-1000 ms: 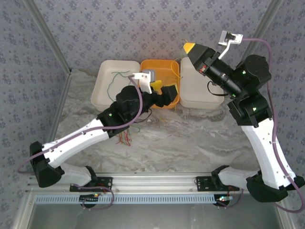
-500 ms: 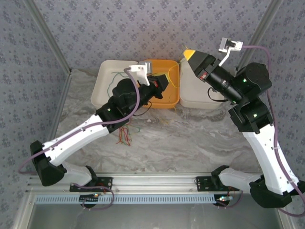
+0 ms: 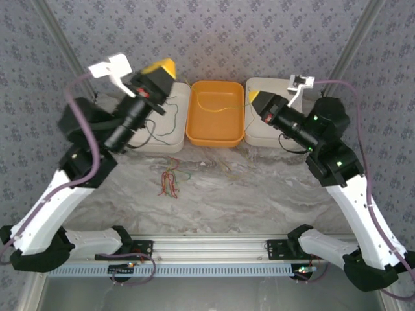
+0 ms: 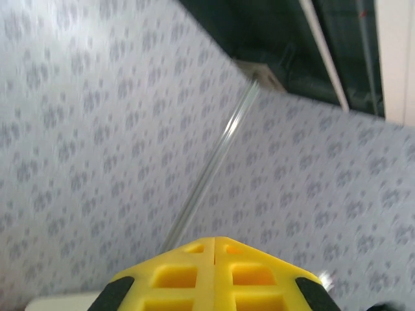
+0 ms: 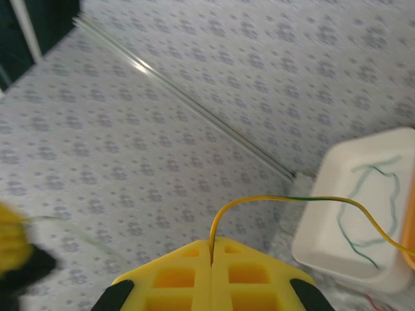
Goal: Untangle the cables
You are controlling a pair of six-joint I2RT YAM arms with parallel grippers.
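My right gripper [image 3: 255, 97] hangs over the gap between the orange tray [image 3: 194, 133] and the right white tray [image 3: 272, 139]. It is shut on one end of a yellow cable [image 5: 292, 198], which arcs from its fingertips [image 5: 212, 243] into the orange tray as a thin yellow line [image 3: 217, 109]. My left gripper [image 3: 160, 67] is raised high over the left white tray [image 3: 139, 144], its jaws pressed together [image 4: 214, 240] with nothing seen between them. A faint pale strand [image 5: 78, 234] runs beside it; I cannot tell whether it is held. A green cable [image 3: 165, 129] lies in the left tray. Red, green and yellow cables [image 3: 170, 181] lie tangled on the table.
The three trays stand in a row against the patterned back wall [image 3: 214, 39]. Metal corner posts [image 3: 61, 58] rise at both back corners. The marble tabletop [image 3: 259, 194] stretches in front of the trays to the arm bases.
My left arm has swung from over the orange tray up and to the left, above the left white tray. My right gripper has come down and nearer, still holding the yellow cable.
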